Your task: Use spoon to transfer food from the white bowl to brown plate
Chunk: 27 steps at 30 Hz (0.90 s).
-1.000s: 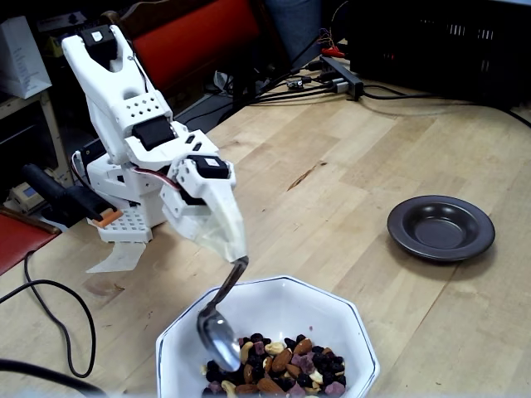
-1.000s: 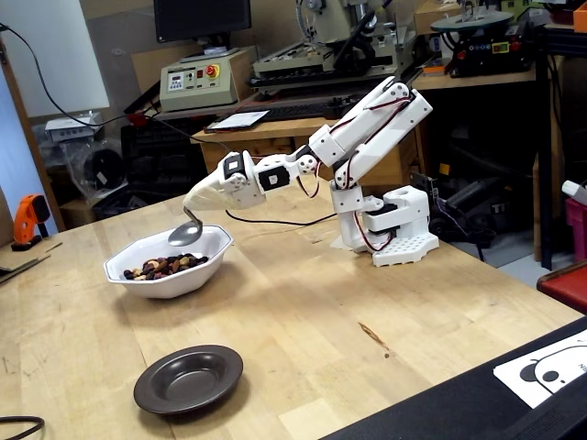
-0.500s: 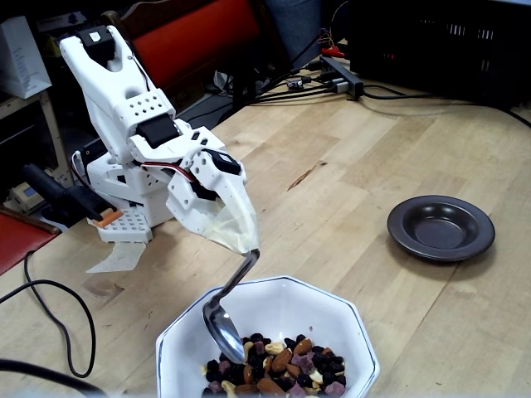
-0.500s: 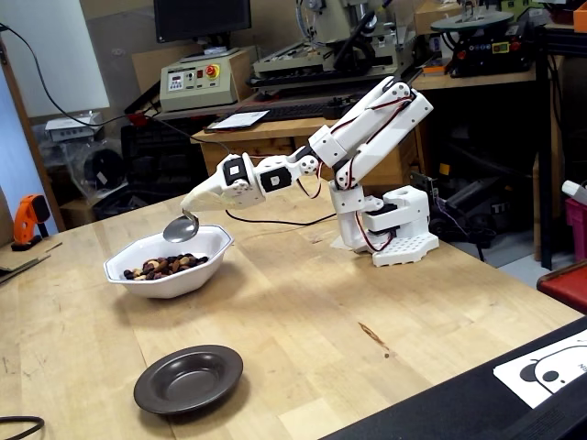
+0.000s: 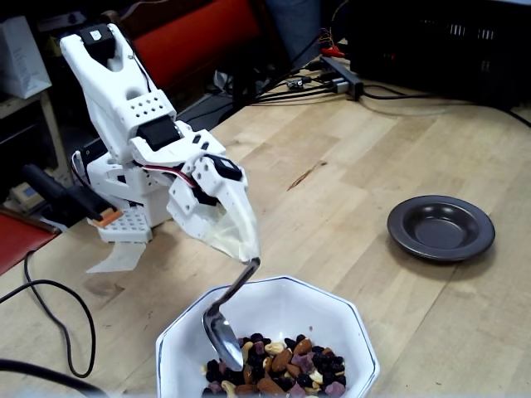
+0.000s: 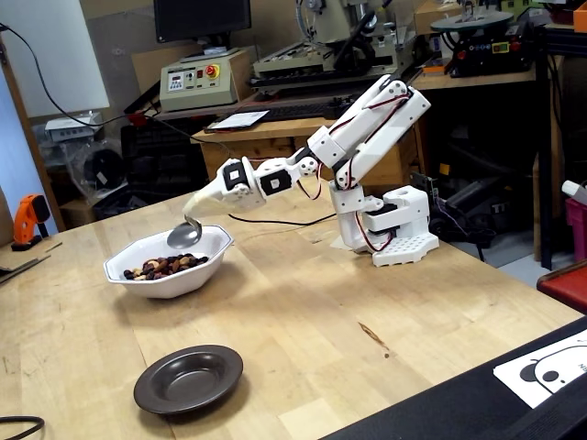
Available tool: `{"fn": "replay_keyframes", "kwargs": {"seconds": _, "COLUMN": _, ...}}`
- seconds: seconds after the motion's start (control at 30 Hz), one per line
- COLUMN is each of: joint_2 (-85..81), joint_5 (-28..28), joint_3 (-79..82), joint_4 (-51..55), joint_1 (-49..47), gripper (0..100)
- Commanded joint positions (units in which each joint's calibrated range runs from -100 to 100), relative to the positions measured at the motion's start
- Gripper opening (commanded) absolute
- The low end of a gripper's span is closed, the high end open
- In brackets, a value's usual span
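The white octagonal bowl (image 5: 348, 319) (image 6: 213, 246) holds the food (image 5: 282, 369) (image 6: 165, 267), a mix of almonds, cashews, raisins and purple bits. My gripper (image 5: 246, 249) (image 6: 197, 207) is shut on the handle of the silver spoon (image 5: 224, 332) (image 6: 183, 233). The spoon hangs down over the bowl, its oval bowl at the edge of the food pile. The dark brown plate (image 5: 440, 227) (image 6: 189, 379) lies empty on the table, apart from the bowl, to the right in one fixed view and nearer the camera in the other.
The arm's white base (image 6: 396, 229) (image 5: 124, 220) stands on the wooden table. Black cables (image 5: 58, 315) lie left of the bowl, and a power strip with wires (image 5: 332, 79) is at the back. An orange tool (image 6: 27, 220) sits at the table's far left.
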Motion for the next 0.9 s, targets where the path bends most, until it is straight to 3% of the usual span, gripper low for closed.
{"fn": "replay_keyframes", "kwargs": {"seconds": 0.0, "joint_2": 6.1, "joint_5": 0.1, "joint_3": -1.71, "joint_4": -1.23, "joint_1": -0.5, "gripper": 4}}
{"fn": "replay_keyframes", "kwargs": {"seconds": 0.87, "joint_2": 25.44, "joint_5": -0.29, "joint_3": -22.51, "joint_4": -1.39, "joint_1": -0.5, "gripper": 4}}
